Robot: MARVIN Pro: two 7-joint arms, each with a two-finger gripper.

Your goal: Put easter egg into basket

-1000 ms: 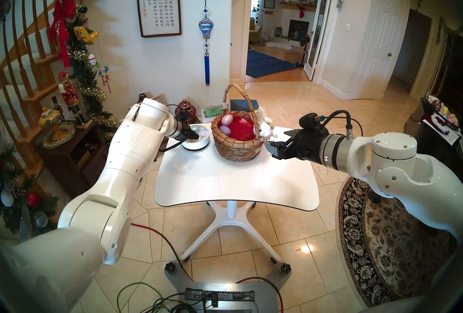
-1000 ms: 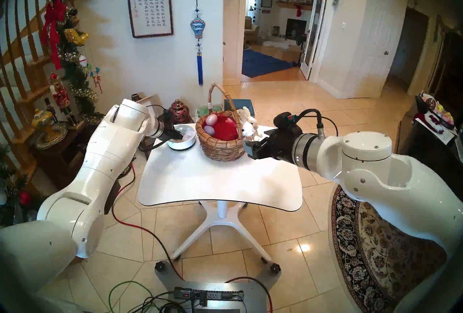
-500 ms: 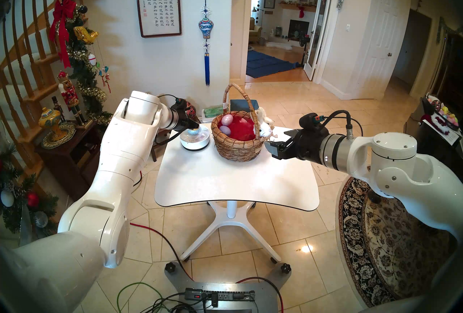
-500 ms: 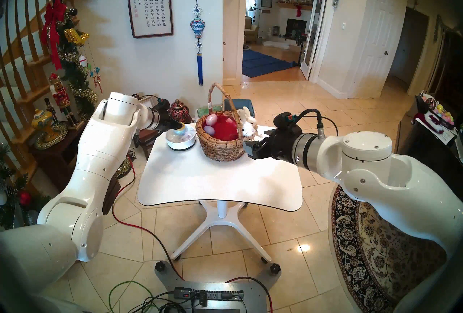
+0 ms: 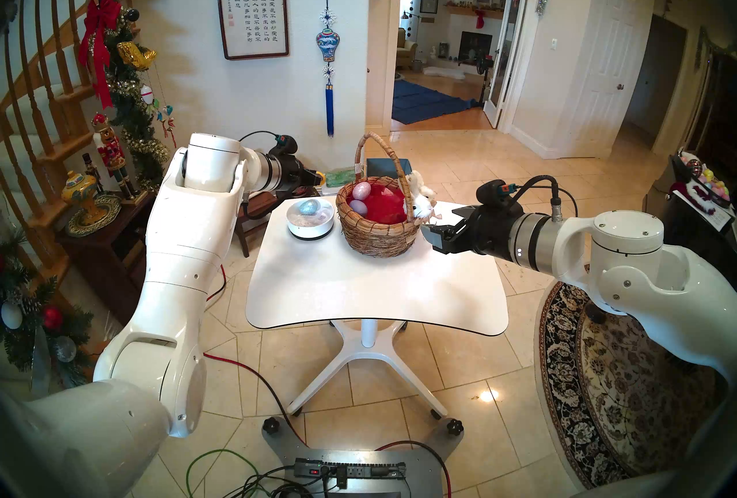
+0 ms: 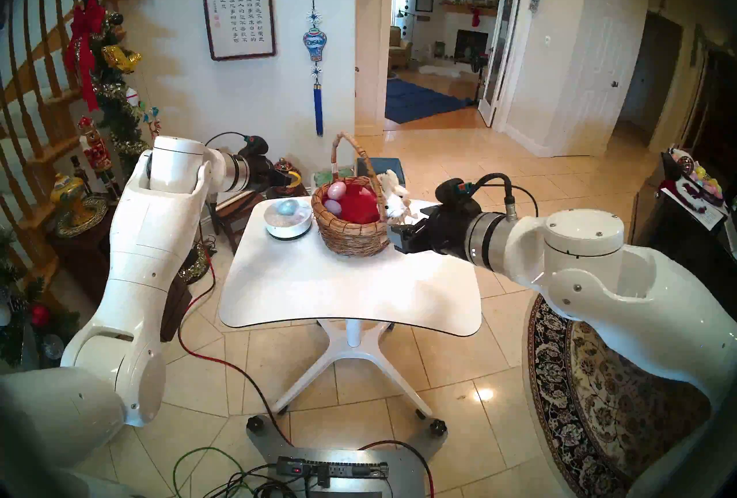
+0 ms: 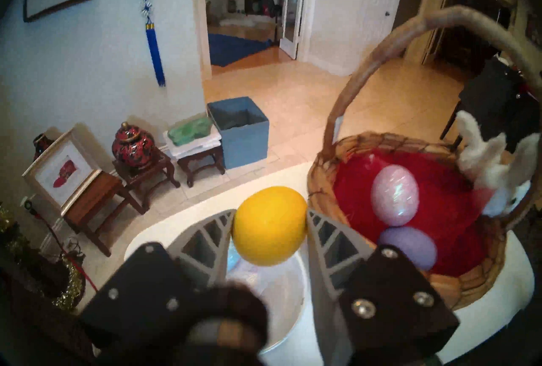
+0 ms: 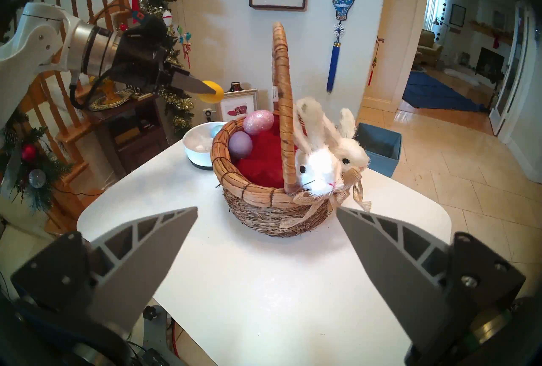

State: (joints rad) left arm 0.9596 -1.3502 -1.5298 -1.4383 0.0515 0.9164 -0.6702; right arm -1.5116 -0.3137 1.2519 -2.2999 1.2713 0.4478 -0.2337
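Observation:
My left gripper (image 5: pixel 318 178) is shut on a yellow egg (image 7: pixel 269 224) and holds it in the air above the white bowl (image 5: pixel 311 232), left of the basket. The egg also shows in the right wrist view (image 8: pixel 211 91). The brown wicker basket (image 5: pixel 377 234) with arched handle, red lining and white plush bunnies (image 5: pixel 422 202) on its rim stands at the back of the table. A pink egg (image 5: pixel 361 190) and a lilac egg (image 5: pixel 358 207) lie in it. My right gripper (image 5: pixel 440 226) is open and empty, close to the basket's right side.
A blue glitter egg (image 5: pixel 309 207) lies in the white bowl. The white table (image 5: pixel 375 286) stands on a pedestal. Behind it are a blue box (image 7: pixel 243 134) and small wooden stands with a red jar (image 7: pixel 133 145). A patterned rug (image 5: pixel 622 385) lies on the right.
My left gripper has risen out of the white bowl with the yellow egg and moved up and back. The blue egg stayed in the bowl. The right arm has not moved.

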